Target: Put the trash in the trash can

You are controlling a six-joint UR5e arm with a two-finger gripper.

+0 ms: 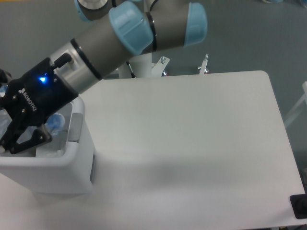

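Hovering hand (14, 132) over trash can (72, 165) rim (grip unclear), bottle (54, 123) still above it

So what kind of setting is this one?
Probably a robotics lab: a pedestal-mounted arm works at a bare white table on a grey floor, with only a white trash can on it.

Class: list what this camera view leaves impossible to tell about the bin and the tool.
- Whether the tool grips the bottle: its fingers are partly cut by the left edge.
- Contents of the trash can: the tool and arm cover most of the inside.
- The paper wrapper: not discernible.
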